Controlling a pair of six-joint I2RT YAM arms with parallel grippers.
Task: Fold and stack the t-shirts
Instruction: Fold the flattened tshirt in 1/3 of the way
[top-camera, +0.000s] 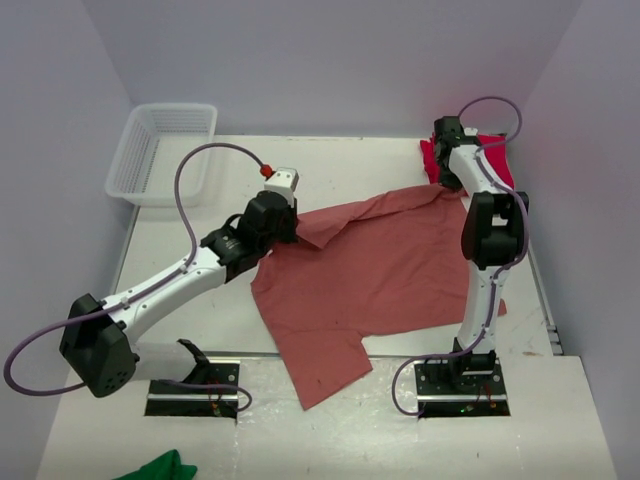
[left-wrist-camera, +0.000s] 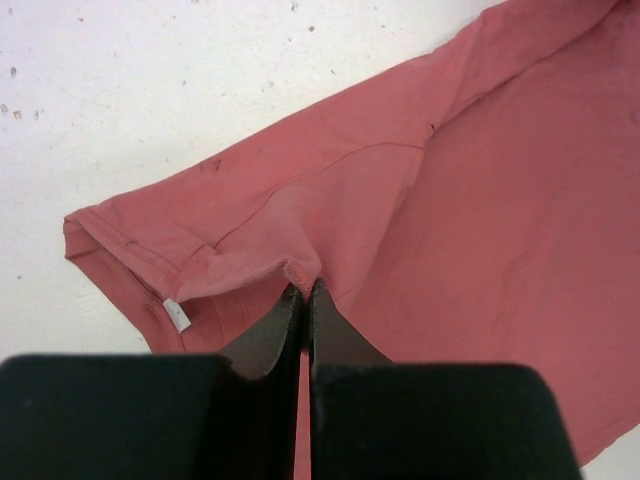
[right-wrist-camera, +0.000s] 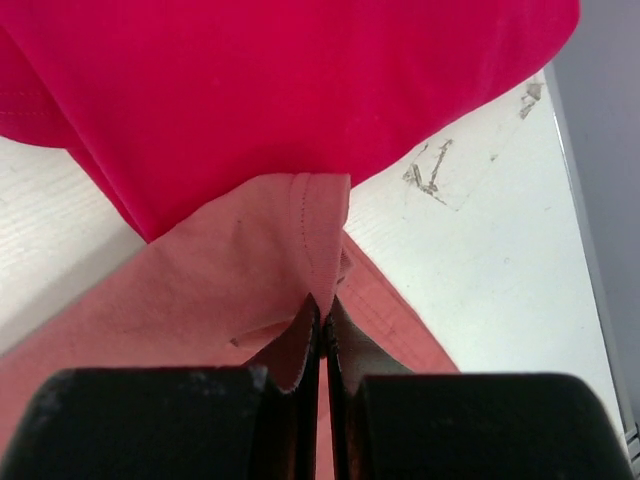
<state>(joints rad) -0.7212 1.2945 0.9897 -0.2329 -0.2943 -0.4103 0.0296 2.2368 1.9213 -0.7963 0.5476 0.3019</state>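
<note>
The salmon-red t-shirt (top-camera: 380, 270) is spread mid-bench (top-camera: 350, 165), its far right edge reaching the crimson t-shirt (right-wrist-camera: 300, 90). It is pinched near a sleeve by the clenched left end effector (left-wrist-camera: 303, 290) and at a hem by the clenched right end effector (right-wrist-camera: 322, 305). Flattening is judged to be in hand; next, the cloth needs to be drawn taut before any fold.

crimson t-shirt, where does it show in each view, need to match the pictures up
Top external: the crimson t-shirt sits at upper right, partly hidden.
Left wrist: not in it.
Right wrist: it fills the top of the picture.
Shared landmark: the salmon t-shirt, seen in all three views.
</note>
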